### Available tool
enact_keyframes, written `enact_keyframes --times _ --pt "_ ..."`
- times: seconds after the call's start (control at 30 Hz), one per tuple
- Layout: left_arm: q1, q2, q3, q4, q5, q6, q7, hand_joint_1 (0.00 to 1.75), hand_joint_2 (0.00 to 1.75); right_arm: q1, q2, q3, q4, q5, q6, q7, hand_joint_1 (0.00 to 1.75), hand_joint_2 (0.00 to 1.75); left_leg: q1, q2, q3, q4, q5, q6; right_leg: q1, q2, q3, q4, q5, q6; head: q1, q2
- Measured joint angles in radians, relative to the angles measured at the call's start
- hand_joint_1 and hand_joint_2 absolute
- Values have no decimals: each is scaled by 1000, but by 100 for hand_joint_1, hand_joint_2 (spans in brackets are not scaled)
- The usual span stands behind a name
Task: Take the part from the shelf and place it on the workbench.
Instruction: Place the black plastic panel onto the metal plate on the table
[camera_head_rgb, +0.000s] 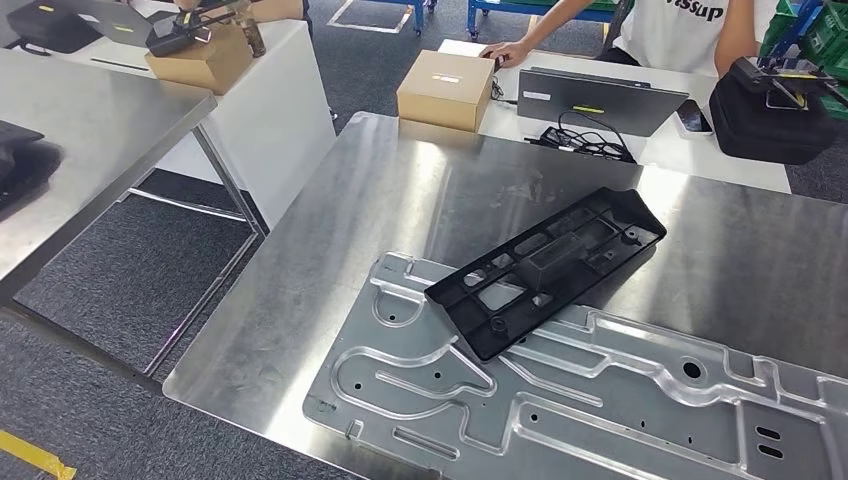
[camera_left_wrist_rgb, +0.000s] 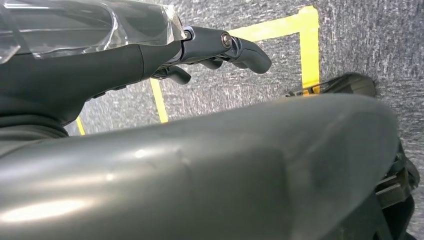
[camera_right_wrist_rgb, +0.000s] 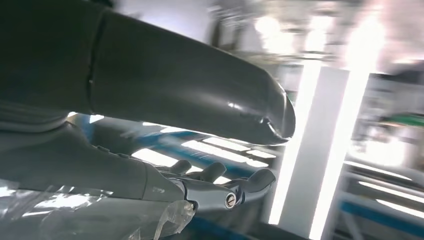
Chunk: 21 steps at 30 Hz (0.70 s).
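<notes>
On the near table (camera_head_rgb: 300, 250), the black part (camera_head_rgb: 548, 269) lies over a silver stamped panel (camera_head_rgb: 600, 400), its long axis running near-left to far-right. Left hand (camera_left_wrist_rgb: 220, 50) and right hand (camera_right_wrist_rgb: 220, 187) hold nothing, fingers loosely apart. Farther off, a cardboard box (camera_head_rgb: 446, 88).

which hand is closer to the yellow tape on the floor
Left, most likely. The left hand hangs over the grey carpet beside the yellow tape; the right hand is seen against bright lights instead.
</notes>
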Motion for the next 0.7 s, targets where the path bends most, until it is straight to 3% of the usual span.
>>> enact_keyframes --times 0.23,0.47,0.57,0.7 --pt "1 -20 5 0 30 14 25 0 0 -7 -216 123 -2 79 -12 64 0 0 0 -2 4 1 -6 6 0 -3 6 0 -4 3 0 0" --pt "0 -49 20 0 77 11 61 0 0 18 -394 282 -10 9 -3 67 0 0 0 -1 12 2 -10 7 0 -2 13 -1 -7 4 0 0" --pt "4 -59 30 0 106 6 66 0 0 56 -437 330 -17 -16 26 67 0 0 -1 1 18 3 -14 7 -1 2 18 -1 -10 5 0 0" --pt "6 -68 43 0 128 0 63 0 0 136 -445 367 -13 -29 66 67 0 0 -1 10 28 4 -17 4 -1 10 24 -1 -12 5 0 0"
